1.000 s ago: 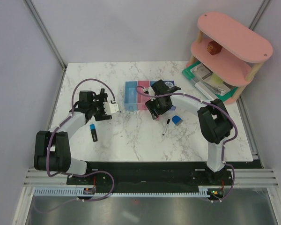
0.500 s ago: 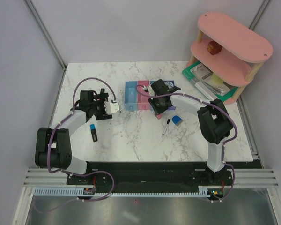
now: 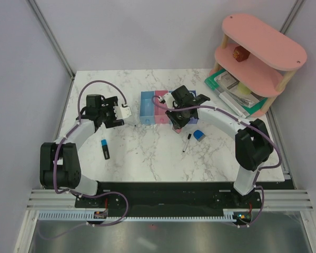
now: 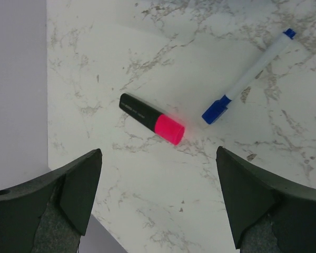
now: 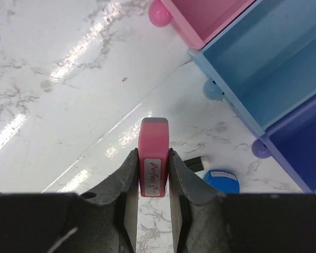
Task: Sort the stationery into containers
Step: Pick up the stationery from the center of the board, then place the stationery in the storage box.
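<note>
My right gripper (image 5: 153, 154) is shut on the pink eraser (image 5: 154, 139), held above the marble just in front of the containers (image 3: 147, 108). The pink bin (image 5: 210, 16), blue bin (image 5: 268, 79) and violet-blue bin (image 5: 305, 145) lie beyond the fingers. A rounded blue block (image 5: 221, 181) and a pen (image 3: 186, 142) lie below the right gripper (image 3: 178, 124). My left gripper (image 4: 158, 153) is open above a pink highlighter (image 4: 152, 118) and a blue-and-white pen (image 4: 250, 76). A blue highlighter (image 3: 105, 149) lies near the left arm.
A pink two-tier shelf (image 3: 263, 47) stands at the back right with a brown block (image 3: 239, 52) on it. A green-rimmed tray (image 3: 226, 84) sits under it. Grey walls close in the table's left and back edges.
The right gripper has shut on the pink eraser and lifted it toward the bins. The left arm has moved only a little, still open.
</note>
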